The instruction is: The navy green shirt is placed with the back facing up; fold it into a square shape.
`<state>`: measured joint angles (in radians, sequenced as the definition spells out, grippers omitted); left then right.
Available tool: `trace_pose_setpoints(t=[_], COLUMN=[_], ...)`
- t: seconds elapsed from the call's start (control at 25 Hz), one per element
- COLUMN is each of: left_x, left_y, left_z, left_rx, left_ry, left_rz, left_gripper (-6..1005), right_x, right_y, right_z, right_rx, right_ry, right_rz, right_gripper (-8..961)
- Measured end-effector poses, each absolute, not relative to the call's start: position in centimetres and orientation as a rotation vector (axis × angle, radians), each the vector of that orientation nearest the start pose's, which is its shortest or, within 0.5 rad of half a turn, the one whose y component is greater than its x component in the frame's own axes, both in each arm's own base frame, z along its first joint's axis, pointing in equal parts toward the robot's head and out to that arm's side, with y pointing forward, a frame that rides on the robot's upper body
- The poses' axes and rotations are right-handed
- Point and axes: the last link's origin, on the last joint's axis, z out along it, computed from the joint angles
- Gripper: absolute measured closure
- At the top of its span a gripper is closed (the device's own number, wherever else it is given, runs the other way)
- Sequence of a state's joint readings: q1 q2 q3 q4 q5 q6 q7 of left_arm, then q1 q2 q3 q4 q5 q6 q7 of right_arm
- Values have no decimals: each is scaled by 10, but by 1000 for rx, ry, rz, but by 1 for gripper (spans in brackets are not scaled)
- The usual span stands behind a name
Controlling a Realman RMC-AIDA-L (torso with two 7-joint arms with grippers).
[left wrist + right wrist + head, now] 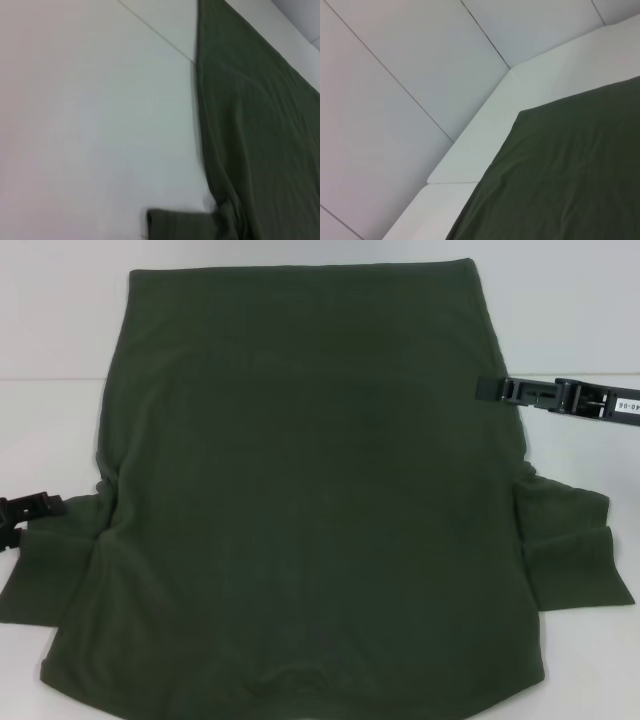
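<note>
The green shirt (310,490) lay flat on the white counter (50,430), both short sleeves sticking out. The right pincer (490,388) hovered over the shirt's right edge. The left pincer (30,508) sat by the left sleeve. Neither one was gripping.

Head camera looks down at the shirt (320,500); both wrist cameras skim its edges close.

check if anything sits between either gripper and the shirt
Nothing visible does. The right gripper is already at the navy green shirt's right edge, and the left gripper is at its left sleeve; only bare white table lies around them.
</note>
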<state>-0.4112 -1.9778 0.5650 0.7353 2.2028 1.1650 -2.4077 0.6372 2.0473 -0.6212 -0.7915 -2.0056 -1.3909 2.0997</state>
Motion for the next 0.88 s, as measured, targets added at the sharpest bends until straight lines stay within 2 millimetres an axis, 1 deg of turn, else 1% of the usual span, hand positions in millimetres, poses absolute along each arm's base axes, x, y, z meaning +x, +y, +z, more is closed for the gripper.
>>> trace_pose_setpoints(t=[0.24,0.64,0.88], left_x=[-380,-380,-378], left_y=[331,333,333], left_z=[77,80,78], left_rx=[-1684,-1662,-1674], left_ry=[-1840,-1844,-1850], left_rz=[-560,-565,-562], left_gripper=[229,241,248], right_x=[234,234,234], right_y=[398,399,399], right_z=[55,56,57], right_rx=[-2324,-2323,-2321], right_ry=[1300,1298,1296], right_rz=[825,833,835], right_gripper=[68,68,67])
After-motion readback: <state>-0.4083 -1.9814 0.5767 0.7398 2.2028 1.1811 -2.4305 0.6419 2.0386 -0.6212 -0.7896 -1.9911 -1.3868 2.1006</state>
